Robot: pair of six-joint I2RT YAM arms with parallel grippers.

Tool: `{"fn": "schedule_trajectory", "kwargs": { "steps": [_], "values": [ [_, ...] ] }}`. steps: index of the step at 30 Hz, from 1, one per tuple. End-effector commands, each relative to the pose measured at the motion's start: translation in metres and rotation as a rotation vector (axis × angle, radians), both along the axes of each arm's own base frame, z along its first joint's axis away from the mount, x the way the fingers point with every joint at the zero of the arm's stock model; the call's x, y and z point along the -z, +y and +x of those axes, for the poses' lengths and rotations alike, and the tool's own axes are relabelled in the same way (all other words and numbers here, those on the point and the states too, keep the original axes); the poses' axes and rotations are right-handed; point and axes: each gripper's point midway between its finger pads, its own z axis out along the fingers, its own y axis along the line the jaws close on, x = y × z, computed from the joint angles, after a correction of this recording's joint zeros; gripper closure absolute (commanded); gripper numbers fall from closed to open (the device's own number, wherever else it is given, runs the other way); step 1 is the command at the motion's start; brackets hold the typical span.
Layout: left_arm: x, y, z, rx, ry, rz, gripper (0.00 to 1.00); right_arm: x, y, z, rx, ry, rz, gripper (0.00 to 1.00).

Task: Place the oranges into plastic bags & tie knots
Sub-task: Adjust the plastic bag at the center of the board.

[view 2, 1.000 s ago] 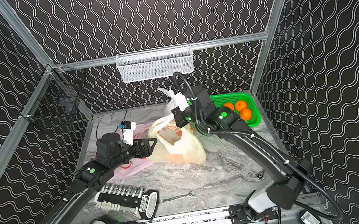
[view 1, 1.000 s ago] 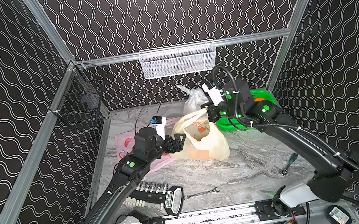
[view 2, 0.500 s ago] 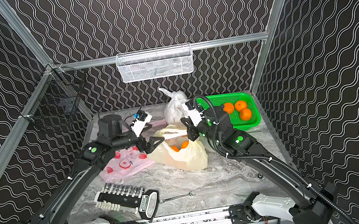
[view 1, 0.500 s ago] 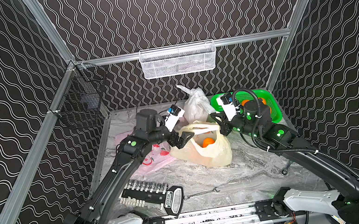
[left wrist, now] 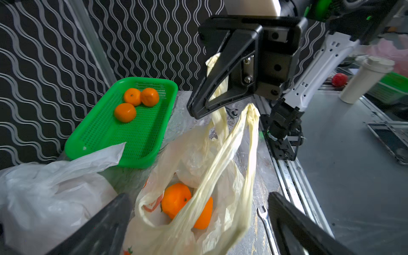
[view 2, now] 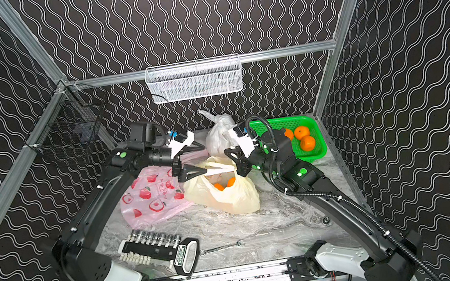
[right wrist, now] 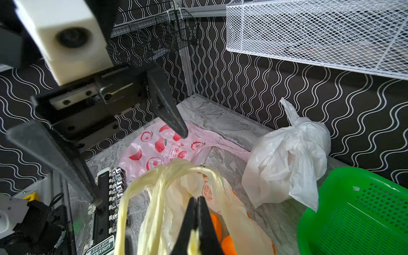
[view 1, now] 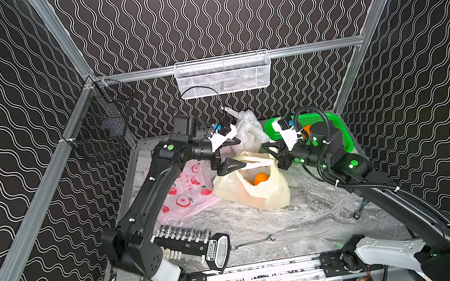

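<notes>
We pinch one handle [left wrist: 218, 120] of the yellow bag [view 1: 260, 195] tight in our right gripper [right wrist: 196, 200], to hold it up | our left gripper [view 1: 242, 153] gapes wide at the bag's 11 o'clock, holding nothing, ready for tying | oranges [view 1: 261, 177] inside, middle of the table [view 1: 306, 220].

walls [view 1: 227, 9]: black, white wavy lines; tabletop [view 1: 306, 220]: grey marbled; rail [view 1: 310, 47]: white mesh basket [view 1: 222, 76]

Lab cell: aluminium frame [view 1: 310, 47], patterned walls [view 1: 197, 14]
</notes>
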Motion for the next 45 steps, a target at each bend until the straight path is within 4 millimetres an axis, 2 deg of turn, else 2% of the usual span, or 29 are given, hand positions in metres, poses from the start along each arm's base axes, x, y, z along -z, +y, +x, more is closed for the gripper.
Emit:
{"fn": "schedule_trajectory", "kwargs": {
  "steps": [1,5,8,12,19,21,24,27,31,33,36,38,39,41,42,44,45],
  "values": [
    [0.006,-0.009,-0.026,0.131,0.068,-0.013,0.01,-0.007,0.002,-0.004,-0.024,-0.015,0.024,1.0],
    [0.03,-0.027,-0.03,0.14,0.062,0.078,0.01,-0.005,0.001,-0.005,-0.025,-0.011,0.015,1.0],
    [0.04,-0.03,-0.015,0.078,0.037,0.108,0.01,-0.006,0.0,-0.005,-0.023,-0.012,0.013,1.0],
    [0.043,-0.03,-0.006,0.046,0.003,0.118,0.01,-0.005,-0.001,-0.006,-0.022,-0.009,0.011,1.0],
    [0.042,-0.026,-0.006,0.052,0.026,0.12,0.03,-0.004,-0.01,-0.006,0.024,-0.02,0.001,1.0],
    [0.039,-0.024,-0.006,0.042,0.03,0.111,0.13,-0.005,-0.015,-0.004,0.046,-0.032,-0.011,1.0],
    [0.036,-0.023,-0.005,0.019,0.032,0.094,0.37,-0.009,-0.018,-0.003,0.054,-0.055,-0.041,1.0],
    [0.034,-0.023,-0.005,0.004,0.032,0.085,0.54,-0.009,-0.017,-0.001,0.043,-0.071,-0.089,1.0],
    [0.032,-0.021,-0.006,-0.01,0.039,0.086,0.7,-0.015,-0.015,-0.003,0.009,-0.101,-0.102,1.0],
    [0.031,-0.02,-0.005,-0.029,0.039,0.082,0.74,-0.019,-0.013,-0.004,-0.016,-0.114,-0.102,1.0],
    [0.024,-0.018,-0.002,-0.075,0.026,0.061,0.85,-0.022,-0.002,-0.015,-0.12,-0.143,-0.121,1.0],
    [0.02,-0.016,0.002,-0.131,0.021,0.038,0.99,-0.022,0.006,-0.026,-0.21,-0.169,-0.138,1.0],
    [0.018,-0.014,0.004,-0.169,0.021,0.026,1.0,-0.021,0.009,-0.03,-0.245,-0.178,-0.146,1.0],
    [0.011,-0.01,0.007,-0.239,0.028,-0.005,1.0,-0.018,0.014,-0.034,-0.296,-0.185,-0.159,0.93],
    [0.01,-0.007,0.006,-0.262,0.033,-0.016,1.0,-0.017,0.016,-0.035,-0.313,-0.181,-0.161,0.87],
    [0.007,-0.002,0.003,-0.312,0.052,-0.039,1.0,-0.019,0.018,-0.033,-0.311,-0.174,-0.147,0.63],
    [0.008,0.001,0.003,-0.341,0.056,-0.043,1.0,-0.02,0.018,-0.031,-0.294,-0.172,-0.133,0.45]
  ]
}}
